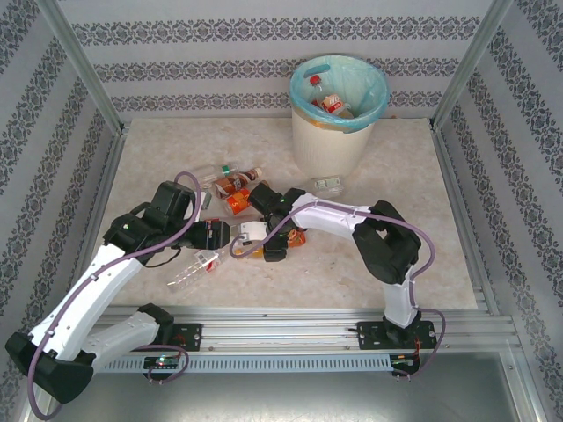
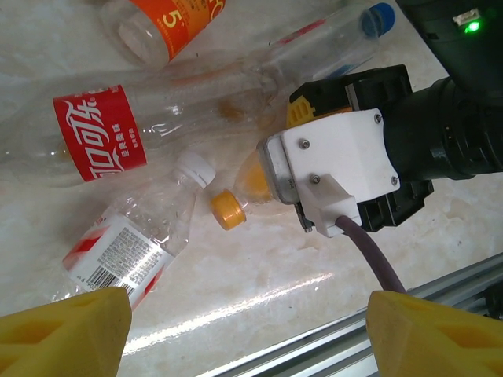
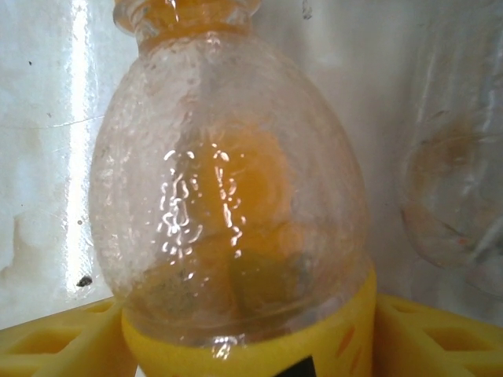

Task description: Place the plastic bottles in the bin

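Note:
The bin (image 1: 308,141), cream-white with a teal liner, stands at the back and holds a red-capped bottle (image 1: 325,101). Several plastic bottles lie in a cluster (image 1: 236,183) mid-table. My right gripper (image 1: 277,246) (image 3: 247,345) is open around an orange-capped, yellow-labelled bottle (image 2: 232,204) (image 3: 236,196) lying on the table, with a yellow finger (image 3: 63,338) at each side of it. My left gripper (image 1: 218,236) (image 2: 251,338) hangs open over bare table, nothing between its fingers (image 2: 63,334). Just ahead of it lie a white-capped bottle (image 2: 130,239) and a red-labelled cola bottle (image 2: 102,133).
A flattened bottle (image 1: 327,185) lies near the bin's foot and another bottle (image 1: 193,266) near the front edge. An orange-labelled bottle (image 2: 173,20) and a blue-capped one (image 2: 369,20) lie farther back. The metal rail (image 1: 290,334) runs along the near edge. Patterned walls enclose the table.

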